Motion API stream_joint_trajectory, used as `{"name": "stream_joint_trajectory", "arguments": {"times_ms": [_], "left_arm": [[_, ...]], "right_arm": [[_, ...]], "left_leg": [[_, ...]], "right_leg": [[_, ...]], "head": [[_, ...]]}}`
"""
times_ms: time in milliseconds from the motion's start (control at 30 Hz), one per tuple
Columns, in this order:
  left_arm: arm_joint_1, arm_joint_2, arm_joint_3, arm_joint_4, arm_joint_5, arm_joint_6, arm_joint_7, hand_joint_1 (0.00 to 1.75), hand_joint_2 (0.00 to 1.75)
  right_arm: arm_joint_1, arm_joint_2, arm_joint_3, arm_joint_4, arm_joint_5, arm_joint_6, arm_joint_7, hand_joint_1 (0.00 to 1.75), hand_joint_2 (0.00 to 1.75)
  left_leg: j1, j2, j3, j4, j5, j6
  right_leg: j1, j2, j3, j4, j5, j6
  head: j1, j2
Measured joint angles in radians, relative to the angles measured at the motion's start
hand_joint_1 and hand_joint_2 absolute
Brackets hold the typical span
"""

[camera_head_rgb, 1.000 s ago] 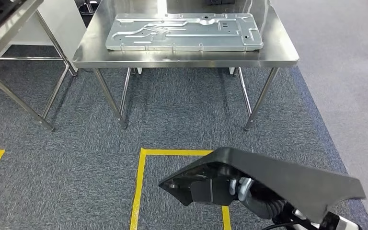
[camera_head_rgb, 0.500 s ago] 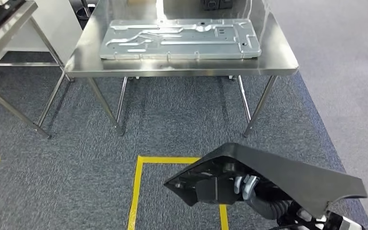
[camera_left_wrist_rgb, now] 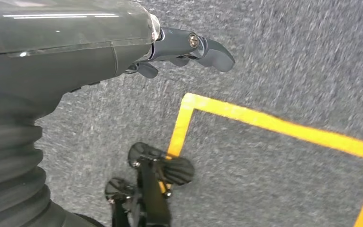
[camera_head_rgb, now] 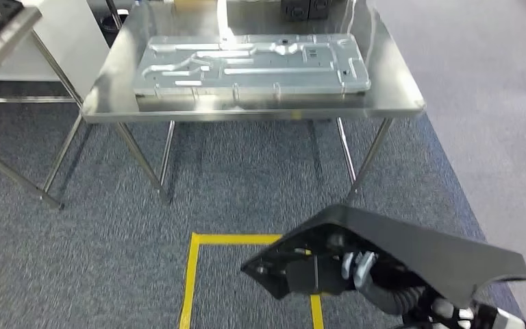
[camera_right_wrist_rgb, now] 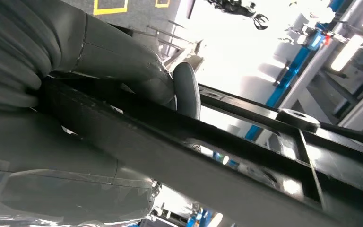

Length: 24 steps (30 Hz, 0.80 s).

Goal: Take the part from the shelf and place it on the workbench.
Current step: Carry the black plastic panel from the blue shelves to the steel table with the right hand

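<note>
Fingers [camera_right_wrist_rgb: 187,90] of the right hand [camera_head_rgb: 360,269] wrap over the edge of a black part [camera_head_rgb: 411,257], thumb on one face and palm on the other, holding it low over the carpet [camera_head_rgb: 109,226] near the robot. Left hand [camera_left_wrist_rgb: 75,52] hangs over the carpet, its fingers [camera_left_wrist_rgb: 208,47] loosely extended and grasping nothing. Yellow tape lines [camera_head_rgb: 192,274] mark a rectangle on the carpet beneath the part. Steel bench [camera_head_rgb: 397,96] stands ahead, well apart from the part, carrying a silver stamped metal panel [camera_head_rgb: 246,65]. Second steel bench [camera_head_rgb: 0,41] stands beside it, on the left.
</note>
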Motion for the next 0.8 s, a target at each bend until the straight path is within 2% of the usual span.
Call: {"name": "stream_joint_trajectory", "arguments": {"times_ms": [67,100,167,200,233,267,300,333,367,433,500,533,567,600,667,700,733,767,800], "left_arm": [[-0.001,0.0,0.0,0.0,0.0,0.0,-0.002,0.0,1.75],[-0.002,0.0,0.0,0.0,0.0,0.0,-0.003,0.0,1.75],[-0.002,0.0,0.0,0.0,0.0,0.0,-0.004,0.0,1.75],[-0.001,0.0,0.0,0.0,0.0,0.0,-0.004,0.0,1.75],[-0.001,-0.001,0.001,0.0,-0.001,0.0,-0.004,0.0,1.75],[0.0,-0.001,0.001,0.0,-0.001,0.0,-0.004,0.0,1.75],[0.0,-0.002,0.001,0.0,0.0,0.0,-0.004,0.0,1.75],[0.0,-0.003,0.001,0.0,0.001,0.001,-0.003,0.0,1.75],[-0.001,-0.004,0.003,0.0,0.003,0.003,-0.003,0.0,1.75],[0.0,-0.005,0.008,0.0,0.008,0.009,-0.002,0.0,1.75],[0.001,-0.007,0.012,0.0,0.012,0.016,-0.001,0.0,1.75],[0.001,-0.008,0.014,0.0,0.013,0.018,-0.001,0.0,1.75],[0.001,-0.01,0.016,0.0,0.014,0.018,-0.001,0.0,1.75],[0.0,-0.012,0.017,0.0,0.014,0.019,-0.001,0.0,1.75],[0.002,-0.015,0.019,0.0,0.015,0.019,-0.001,0.0,1.75],[0.005,-0.016,0.02,0.0,0.016,0.019,-0.001,0.0,1.75],[0.007,-0.017,0.022,0.0,0.017,0.019,-0.002,0.0,1.75],[0.008,-0.017,0.023,0.0,0.018,0.018,-0.002,0.0,1.75],[0.009,-0.017,0.025,0.0,0.018,0.018,-0.002,0.0,1.75]], "right_arm": [[0.001,-0.006,-0.009,-0.003,-0.005,0.006,0.0,1.75,1.75],[0.002,-0.008,-0.013,-0.004,-0.007,0.01,-0.001,1.75,1.75],[0.003,-0.01,-0.02,-0.005,-0.007,0.015,-0.001,1.75,1.75],[0.005,-0.01,-0.023,-0.005,-0.006,0.016,0.0,1.75,1.75],[0.005,-0.01,-0.025,-0.005,-0.005,0.017,0.0,1.75,1.75],[0.006,-0.01,-0.027,-0.005,-0.004,0.017,0.0,1.75,1.75],[0.008,-0.01,-0.028,-0.006,-0.003,0.017,0.0,1.75,1.75],[0.011,-0.01,-0.029,-0.006,-0.001,0.017,0.0,1.75,1.75],[0.014,-0.01,-0.029,-0.006,0.001,0.018,0.0,1.75,1.75],[0.025,-0.01,-0.03,-0.008,0.005,0.024,0.0,1.75,1.75],[0.041,-0.01,-0.032,-0.013,0.009,0.034,0.0,1.75,1.75],[0.049,-0.01,-0.033,-0.018,0.011,0.038,0.0,1.75,1.75],[0.058,-0.009,-0.034,-0.024,0.014,0.04,0.0,1.75,1.75],[0.069,-0.008,-0.035,-0.03,0.019,0.041,0.0,1.75,1.75],[0.093,-0.002,-0.037,-0.042,0.034,0.039,0.0,1.75,1.75],[0.106,0.003,-0.037,-0.047,0.043,0.035,0.0,1.75,1.75],[0.12,0.009,-0.037,-0.053,0.052,0.03,0.0,1.75,1.75],[0.132,0.015,-0.037,-0.06,0.061,0.024,0.0,1.75,1.75],[0.142,0.02,-0.036,-0.067,0.068,0.017,0.0,1.75,1.75]], "left_leg": [[0.006,0.0,0.023,-0.013,0.001,0.005],[0.007,0.0,0.029,-0.015,-0.002,0.007],[0.009,0.0,0.037,-0.015,-0.011,0.008],[0.009,0.0,0.042,-0.015,-0.017,0.007],[0.01,-0.001,0.049,-0.015,-0.023,0.005],[0.012,-0.001,0.058,-0.015,-0.029,0.002],[0.013,-0.001,0.067,-0.015,-0.037,-0.003],[0.014,-0.002,0.076,-0.013,-0.044,-0.009],[0.014,-0.002,0.082,-0.013,-0.051,-0.015],[0.011,-0.003,0.09,-0.011,-0.06,-0.031],[0.011,-0.002,0.097,0.005,-0.066,-0.044],[0.012,-0.002,0.093,0.029,-0.073,-0.049],[0.013,-0.001,0.076,0.065,-0.089,-0.053],[0.015,-0.001,0.045,0.119,-0.114,-0.055],[0.015,-0.001,-0.04,0.246,-0.168,-0.058],[0.015,-0.001,-0.073,0.284,-0.18,-0.057],[0.015,-0.001,-0.09,0.288,-0.172,-0.055],[0.015,-0.001,-0.088,0.253,-0.141,-0.051],[0.013,0.0,-0.072,0.19,-0.094,-0.044]], "right_leg": [[-0.001,-0.002,-0.026,0.06,-0.025,0.008],[-0.003,-0.003,-0.057,0.115,-0.048,0.013],[-0.008,-0.004,-0.139,0.225,-0.091,0.022],[-0.011,-0.005,-0.168,0.25,-0.092,0.025],[-0.014,-0.005,-0.178,0.239,-0.071,0.027],[-0.017,-0.006,-0.169,0.193,-0.03,0.029],[-0.019,-0.007,-0.146,0.124,0.019,0.031],[-0.02,-0.009,-0.124,0.06,0.047,0.031],[-0.019,-0.012,-0.107,0.016,0.055,0.028],[-0.015,-0.013,-0.097,-0.01,0.042,0.011],[-0.016,-0.01,-0.083,-0.013,0.052,-0.008],[-0.018,-0.01,-0.073,-0.014,0.053,-0.016],[-0.018,-0.01,-0.064,-0.015,0.05,-0.021],[-0.017,-0.011,-0.058,-0.015,0.044,-0.025],[-0.013,-0.011,-0.05,-0.015,0.033,-0.029],[-0.011,-0.01,-0.044,-0.015,0.026,-0.03],[-0.009,-0.009,-0.036,-0.015,0.019,-0.03],[-0.008,-0.008,-0.025,-0.015,0.01,-0.029],[-0.007,-0.008,-0.013,-0.015,0.001,-0.028]], "head": [[0.003,0.0],[0.006,0.0],[0.007,0.0],[0.008,0.0],[0.007,0.0],[0.007,0.0],[0.008,0.0],[0.008,0.0],[0.008,0.0],[0.008,0.0],[0.007,0.0],[0.006,0.0],[0.004,0.0],[0.003,0.0],[0.001,0.0],[0.0,0.0],[0.0,0.0],[0.0,0.0],[0.0,0.0]]}}
